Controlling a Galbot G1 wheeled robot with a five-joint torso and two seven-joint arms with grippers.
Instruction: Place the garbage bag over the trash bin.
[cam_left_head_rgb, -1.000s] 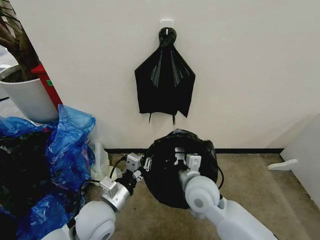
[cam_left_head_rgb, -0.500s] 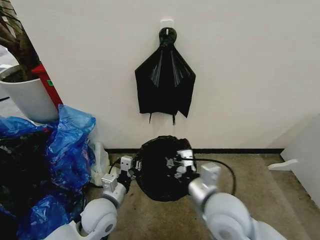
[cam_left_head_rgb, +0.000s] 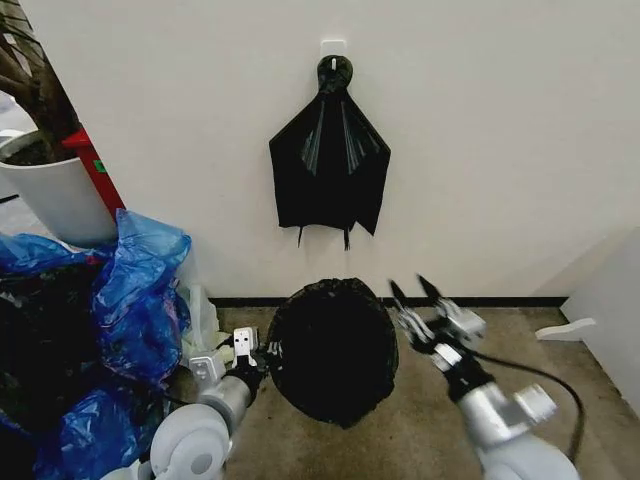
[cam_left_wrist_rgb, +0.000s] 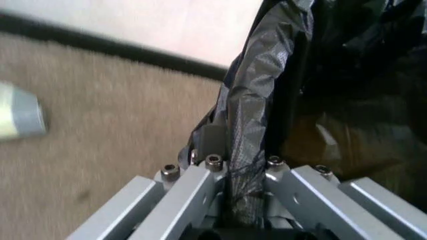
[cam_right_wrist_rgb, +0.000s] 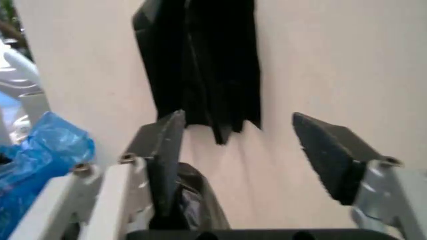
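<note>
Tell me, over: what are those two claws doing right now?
Left gripper shut on the garbage bag, at its edge. Right gripper open, beside the bag, holding nothing. Bag covers the bin. Nothing in the way.

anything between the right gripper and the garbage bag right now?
Nothing visible. The right gripper hangs open just beside the garbage bag, with bare wall and floor in the gap. The left gripper is clamped on the bag's opposite edge.

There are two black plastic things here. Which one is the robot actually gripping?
The garbage bag on the floor, pinched by the left gripper. The fan-shaped black bundle hangs untouched on the wall.
</note>
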